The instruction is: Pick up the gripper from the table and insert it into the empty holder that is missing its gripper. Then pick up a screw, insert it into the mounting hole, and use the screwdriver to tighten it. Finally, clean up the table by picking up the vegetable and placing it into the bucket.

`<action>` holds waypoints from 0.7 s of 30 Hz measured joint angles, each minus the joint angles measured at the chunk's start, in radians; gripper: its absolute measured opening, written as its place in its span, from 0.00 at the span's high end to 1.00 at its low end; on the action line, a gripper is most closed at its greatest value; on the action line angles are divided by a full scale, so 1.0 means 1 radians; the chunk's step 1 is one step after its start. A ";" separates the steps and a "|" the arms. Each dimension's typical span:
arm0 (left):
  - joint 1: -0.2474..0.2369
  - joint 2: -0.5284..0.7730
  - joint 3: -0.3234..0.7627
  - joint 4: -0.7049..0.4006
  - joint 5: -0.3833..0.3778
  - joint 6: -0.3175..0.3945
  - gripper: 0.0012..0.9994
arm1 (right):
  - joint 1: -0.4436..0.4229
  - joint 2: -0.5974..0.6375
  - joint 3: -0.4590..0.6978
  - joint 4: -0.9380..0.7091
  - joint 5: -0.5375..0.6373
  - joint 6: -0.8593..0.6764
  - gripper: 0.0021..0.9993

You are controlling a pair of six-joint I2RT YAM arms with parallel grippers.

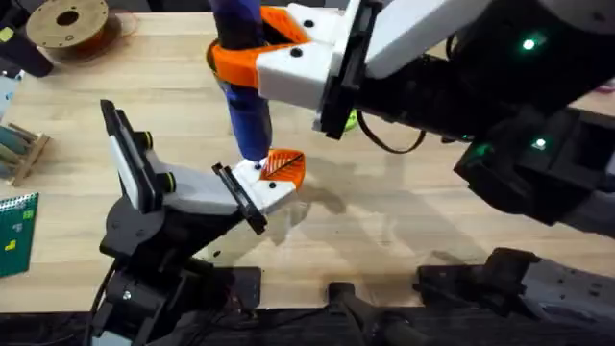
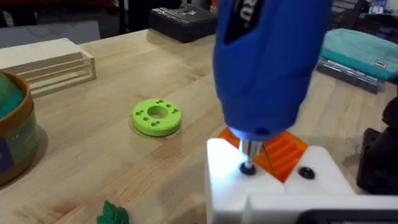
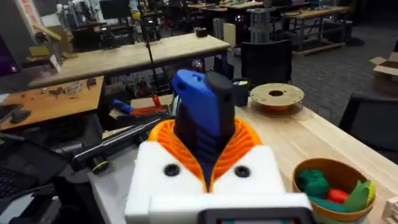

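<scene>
Two orange pads of the right gripper clamp the blue screwdriver, upright at frame centre, its bit on the white holder; beyond, the bucket sits left. Left gripper's state: closed.

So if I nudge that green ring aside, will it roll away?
Probably not: the green ring lies flat on the table, so it should slide rather than roll. It looks like rigid plastic with holes through it, so it is likely stiff and light. The wood looks smooth, so even a gentle push may carry it.
</scene>
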 joint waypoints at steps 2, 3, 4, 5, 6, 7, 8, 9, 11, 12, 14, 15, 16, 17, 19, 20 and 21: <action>0.000 0.000 0.000 0.000 0.000 0.000 0.99 | 0.000 0.000 0.000 0.000 0.000 0.000 0.97; 0.000 0.000 0.000 0.000 0.000 0.000 0.99 | 0.000 0.000 0.000 0.000 0.000 0.000 0.97; 0.000 0.000 0.000 0.000 0.000 0.000 0.99 | 0.000 0.000 0.000 0.000 0.000 0.000 0.97; 0.000 0.000 0.000 0.000 0.000 0.000 0.99 | 0.000 0.000 0.000 0.000 0.000 0.000 0.97; 0.000 0.000 0.000 0.000 0.000 0.000 0.99 | 0.000 0.000 0.000 0.000 0.000 0.000 0.97; 0.000 0.000 0.000 0.000 0.000 0.000 0.99 | 0.000 0.000 0.000 0.000 0.000 0.000 0.97; 0.000 0.000 0.000 0.000 0.000 0.000 0.99 | 0.000 0.000 0.000 0.000 0.000 0.000 0.97; 0.000 0.000 0.000 0.000 0.000 0.000 0.99 | 0.000 0.000 0.000 0.000 0.000 0.000 0.97; 0.000 0.000 0.000 0.000 0.000 0.000 0.99 | 0.000 0.000 0.000 0.000 0.000 0.000 0.97; 0.000 0.000 0.000 0.000 0.000 0.000 0.99 | 0.000 0.000 0.000 0.000 0.000 0.000 0.97; 0.000 0.000 0.000 0.000 0.000 0.000 0.99 | 0.000 0.000 0.000 0.000 0.000 0.000 0.97; 0.000 0.000 0.000 0.000 0.000 0.000 0.99 | 0.000 0.000 0.000 0.001 0.000 0.000 0.97; 0.000 0.000 0.000 0.000 0.000 0.000 0.99 | 0.000 0.000 0.000 0.002 0.000 0.000 0.97; 0.000 0.000 0.000 0.000 0.000 0.000 0.99 | 0.000 0.000 0.000 0.005 0.000 0.000 0.97; 0.000 0.000 0.000 0.000 0.000 0.000 0.99 | 0.000 0.000 0.000 0.020 0.000 0.000 0.97; 0.000 0.000 0.000 0.000 0.000 0.000 0.99 | 0.000 0.000 0.000 0.035 0.000 0.000 0.97; 0.000 0.000 0.000 0.000 0.000 0.000 0.99 | 0.000 0.000 0.000 0.052 0.000 0.000 0.97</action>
